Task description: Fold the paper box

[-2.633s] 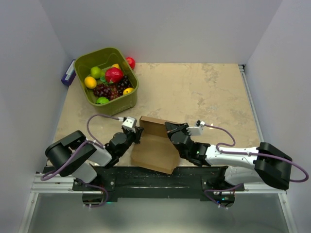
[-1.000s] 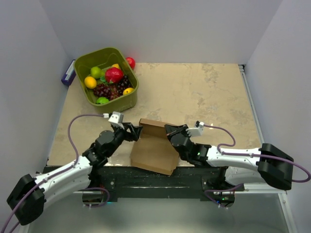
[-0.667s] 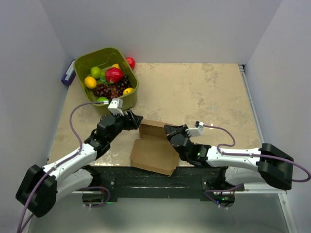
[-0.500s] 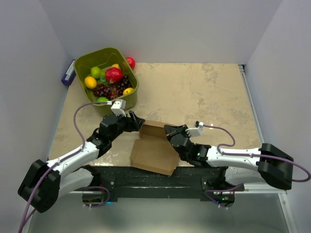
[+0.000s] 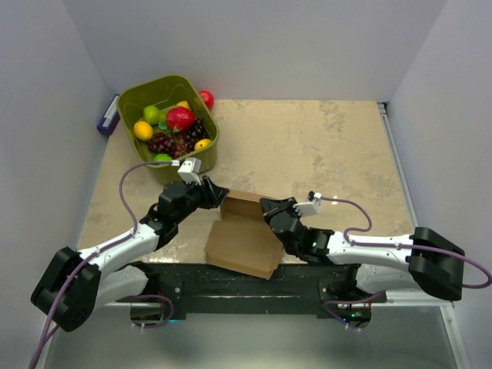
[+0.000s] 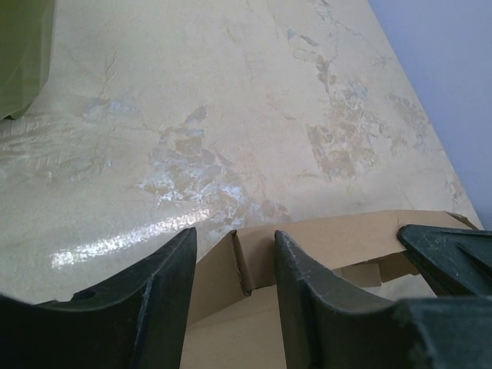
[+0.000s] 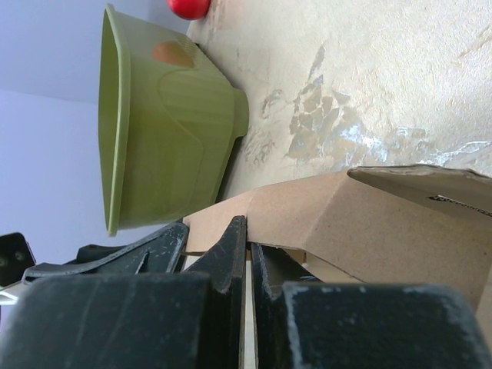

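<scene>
The brown paper box (image 5: 238, 244) lies partly folded near the table's front edge, with its far wall raised. My left gripper (image 5: 215, 192) is open at the box's far left corner. In the left wrist view its fingers (image 6: 165, 284) straddle a small upright corner flap (image 6: 244, 261) without closing on it. My right gripper (image 5: 269, 209) is shut on the top edge of the raised wall (image 7: 369, 223), with the thin cardboard pinched between its fingertips (image 7: 234, 246). The right gripper's finger also shows in the left wrist view (image 6: 453, 257).
A green bin (image 5: 201, 157) full of fruit stands at the back left, close behind my left gripper, and also shows in the right wrist view (image 7: 161, 131). A red ball (image 5: 207, 98) lies behind it. A purple thing (image 5: 108, 117) rests against the left wall.
My left gripper, already by the box's far left corner, has opened, risen and turned a little. The right gripper has kept its hold; the raised wall sits slightly lower.
</scene>
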You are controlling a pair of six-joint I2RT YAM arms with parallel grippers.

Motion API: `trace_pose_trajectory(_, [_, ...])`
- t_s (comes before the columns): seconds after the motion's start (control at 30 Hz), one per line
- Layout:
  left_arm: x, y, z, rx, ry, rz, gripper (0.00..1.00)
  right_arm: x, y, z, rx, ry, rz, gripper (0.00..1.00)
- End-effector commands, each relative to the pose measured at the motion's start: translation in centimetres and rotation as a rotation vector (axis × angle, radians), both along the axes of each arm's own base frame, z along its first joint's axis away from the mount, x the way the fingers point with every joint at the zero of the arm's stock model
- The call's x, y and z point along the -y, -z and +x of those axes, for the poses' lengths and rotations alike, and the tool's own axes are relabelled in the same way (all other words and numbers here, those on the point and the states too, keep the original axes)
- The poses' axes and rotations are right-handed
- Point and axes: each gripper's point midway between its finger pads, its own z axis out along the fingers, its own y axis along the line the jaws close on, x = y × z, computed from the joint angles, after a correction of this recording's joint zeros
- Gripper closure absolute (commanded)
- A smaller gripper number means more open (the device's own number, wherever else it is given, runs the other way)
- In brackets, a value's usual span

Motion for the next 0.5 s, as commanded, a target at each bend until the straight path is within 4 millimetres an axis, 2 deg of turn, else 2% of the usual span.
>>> trace_pose_trajectory(0.0, [-0.7,2.1,-0.4,-0.040,-0.006,0.030,0.53,1.3,0.2,-0.4,0.031,-0.006,-0.137,0.95])
trace_pose_trajectory(0.33, [-0.9,2.8,-1.1,-0.032,0.003,0.023,0.59,1.3,-1.9,-1.9,0.051,-0.136,-0.202,0.52])
trace_pose_trajectory(0.47, [-1.2,3.0,-1.4,-0.013,0.005,0.036,0.60,1.4,-2.6,-2.8,0.046,-0.201,-0.249,0.42])
